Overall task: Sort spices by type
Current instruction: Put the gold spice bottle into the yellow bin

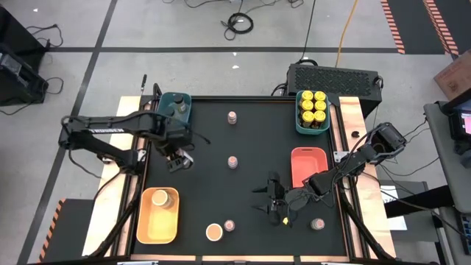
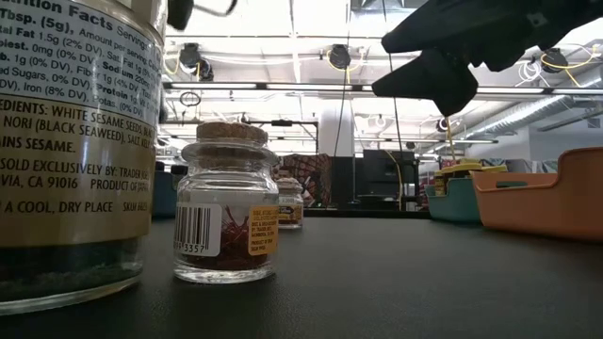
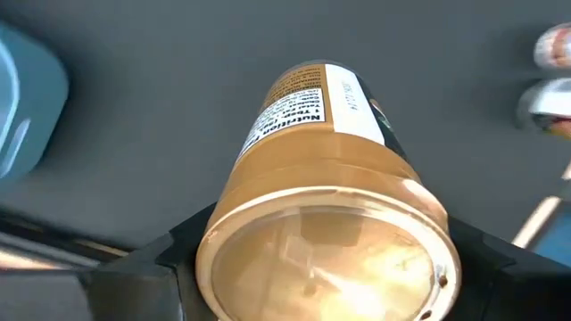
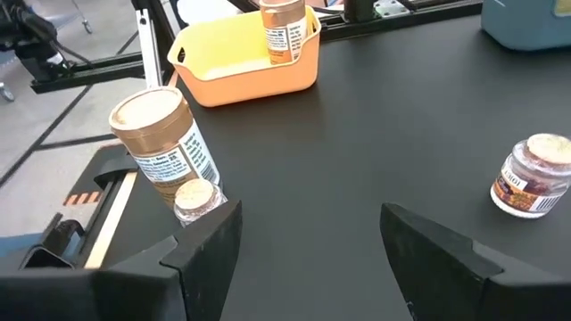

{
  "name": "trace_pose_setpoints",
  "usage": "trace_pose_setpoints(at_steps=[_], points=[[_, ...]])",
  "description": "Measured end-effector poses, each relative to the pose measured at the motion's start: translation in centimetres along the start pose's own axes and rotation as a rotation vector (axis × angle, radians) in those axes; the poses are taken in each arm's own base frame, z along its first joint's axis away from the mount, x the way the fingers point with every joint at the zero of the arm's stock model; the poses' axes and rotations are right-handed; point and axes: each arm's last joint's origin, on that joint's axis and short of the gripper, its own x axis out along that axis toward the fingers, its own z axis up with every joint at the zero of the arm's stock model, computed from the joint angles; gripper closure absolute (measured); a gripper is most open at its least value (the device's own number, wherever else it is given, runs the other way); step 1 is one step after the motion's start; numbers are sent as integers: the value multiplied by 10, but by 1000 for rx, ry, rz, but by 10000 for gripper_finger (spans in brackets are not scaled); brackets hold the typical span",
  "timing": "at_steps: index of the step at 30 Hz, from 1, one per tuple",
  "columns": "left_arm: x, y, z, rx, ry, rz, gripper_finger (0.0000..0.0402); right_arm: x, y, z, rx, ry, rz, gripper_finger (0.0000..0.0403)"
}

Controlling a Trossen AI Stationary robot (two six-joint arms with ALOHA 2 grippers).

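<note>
My left gripper (image 1: 178, 159) is between the far-left teal tray (image 1: 175, 107) and the yellow tray (image 1: 157, 218), shut on a tan-lidded jar (image 3: 326, 178). My right gripper (image 1: 271, 199) is open over bare mat, near the red tray (image 1: 307, 166). One tan-lidded jar (image 1: 164, 198) stands in the yellow tray. Another (image 1: 214, 232) stands on the mat by the near edge, beside a tiny pinkish-lidded jar (image 1: 229, 225). More tiny jars stand at mid-table (image 1: 232, 162), far (image 1: 232, 117) and near right (image 1: 318, 224). Several yellow-lidded jars (image 1: 313, 107) fill the far-right teal tray. My left gripper pinches the tan-lidded jar between its two fingers (image 3: 165, 263), one on each side of the jar just below the lid (image 3: 294, 232). The fingers come from above, pointing down, with the lid facing the wrist. Whether the jar's base rests on the mat, I cannot tell.
Raised rails border the black mat on both sides (image 1: 346, 147). In the low view the near tan-lidded jar (image 2: 75, 141) and a cork-topped tiny jar (image 2: 226, 202) stand close to the near edge. Open mat lies in the middle between the arms.
</note>
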Motion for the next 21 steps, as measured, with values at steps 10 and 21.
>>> trace_pose_setpoints(at_steps=[10, 21], points=[[-16, -58, -32, 80, 35, -133, 124, -1, 1, 0, 141, 1, 4, 142], [-4, -132, -86, 164, 63, -284, 125, -5, 11, 2, 206, -44, 50, 142]])
